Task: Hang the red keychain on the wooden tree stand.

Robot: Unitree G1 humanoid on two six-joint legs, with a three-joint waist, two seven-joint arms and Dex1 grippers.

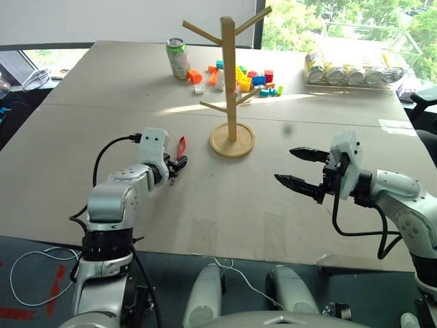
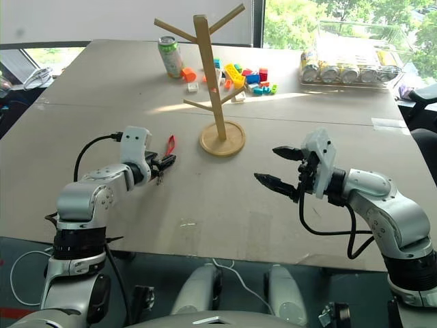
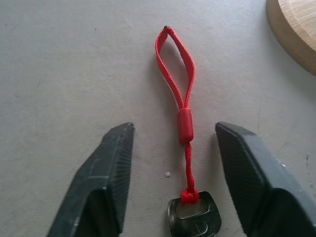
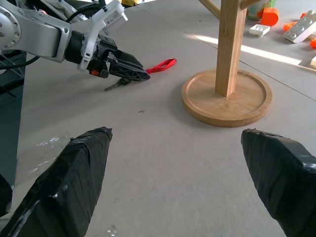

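Observation:
The red keychain [image 3: 173, 74] lies flat on the grey table, its strap loop pointing away from me and its small metal key [image 3: 193, 217] nearest my wrist. My left gripper [image 3: 174, 129] is low over it and open, one finger on each side of the cord, with gaps on both sides. Seen from the head, the left gripper [image 1: 179, 164] is just left of the wooden tree stand [image 1: 229, 75], which stands upright on its round base [image 4: 227, 98]. My right gripper [image 1: 285, 165] hovers open and empty to the right of the stand, pointing left.
A green can [image 1: 178, 58] and several coloured toy blocks [image 1: 242, 76] sit behind the stand. A clear tray of cans [image 1: 351, 68] stands at the far right. The table's front edge [image 1: 205, 256] runs close below both arms.

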